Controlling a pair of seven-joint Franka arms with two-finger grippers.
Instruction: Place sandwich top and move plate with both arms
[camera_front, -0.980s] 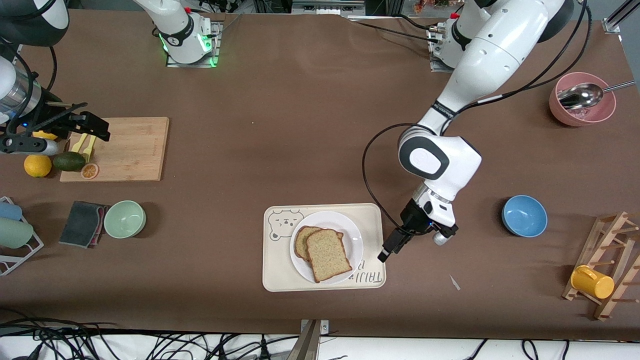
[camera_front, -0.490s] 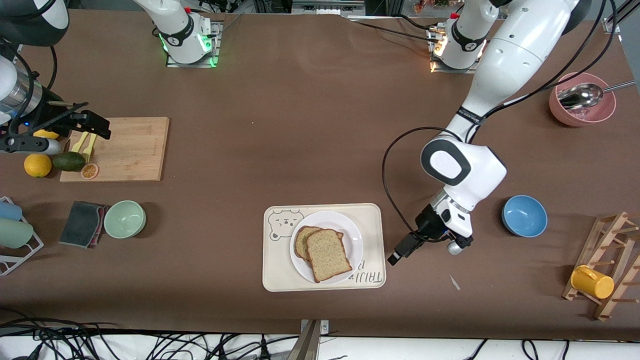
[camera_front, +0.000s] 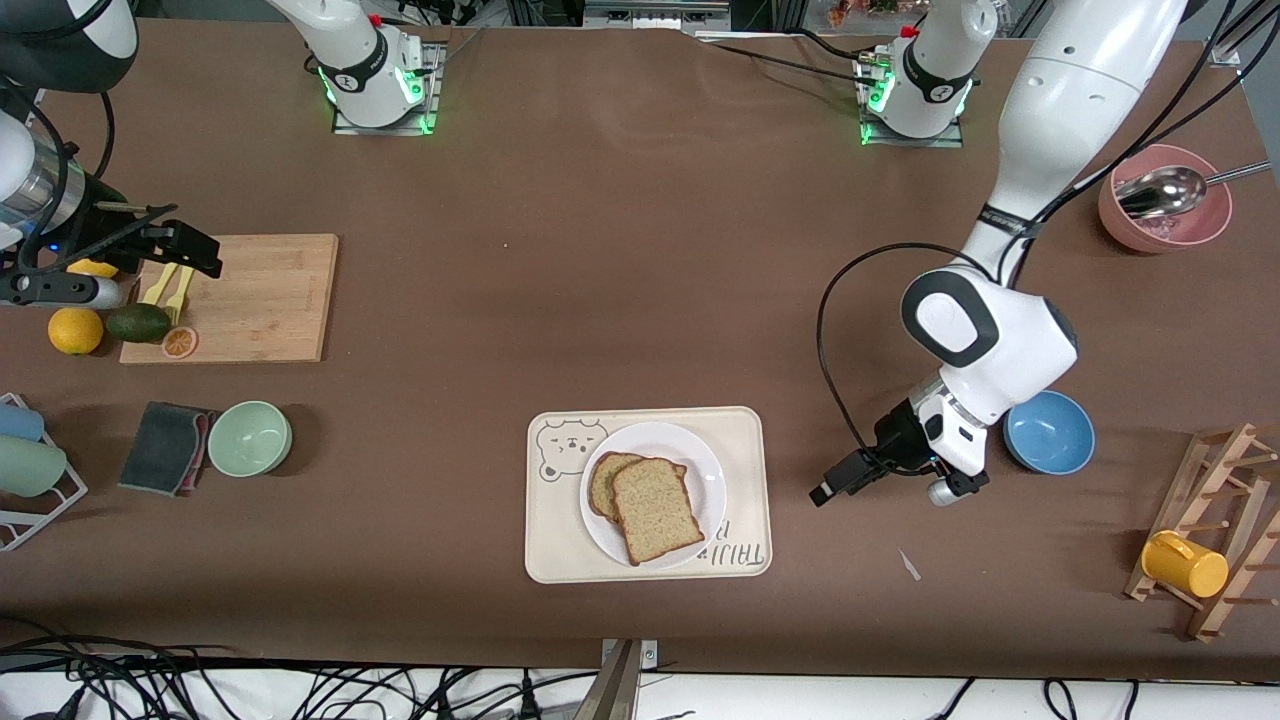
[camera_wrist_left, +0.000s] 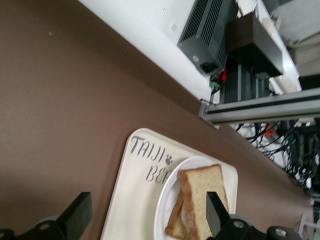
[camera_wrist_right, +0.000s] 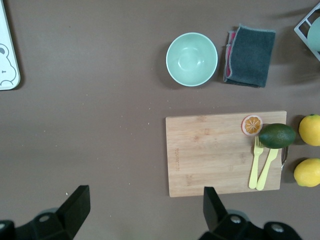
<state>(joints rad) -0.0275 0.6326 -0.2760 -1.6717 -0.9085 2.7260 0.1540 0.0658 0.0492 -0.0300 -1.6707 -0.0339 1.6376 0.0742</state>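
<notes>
A brown surface (camera_front: 620, 250) carries everything; cables hang along its edge nearest the front camera, and the left wrist view shows black equipment boxes and metal framing past that edge. In the middle sits a cream bear-print tray (camera_front: 745, 440) bearing the round white plate (camera_front: 712, 470). The sandwich top (camera_front: 655, 510) lies on the plate over another slice (camera_front: 603, 480).

Toward the left arm's end stand a blue bowl (camera_front: 1048, 431) and a pink bowl (camera_front: 1165, 198) holding a metal spoon (camera_front: 1160, 192). Toward the right arm's end stands a green bowl (camera_front: 249, 438).

The left hand (camera_front: 835, 484) hangs over bare surface between tray and blue bowl, fingers apart, holding nothing. The right hand (camera_front: 185, 252) hovers over a wooden cutting board (camera_front: 260, 300), fingers apart, empty.
</notes>
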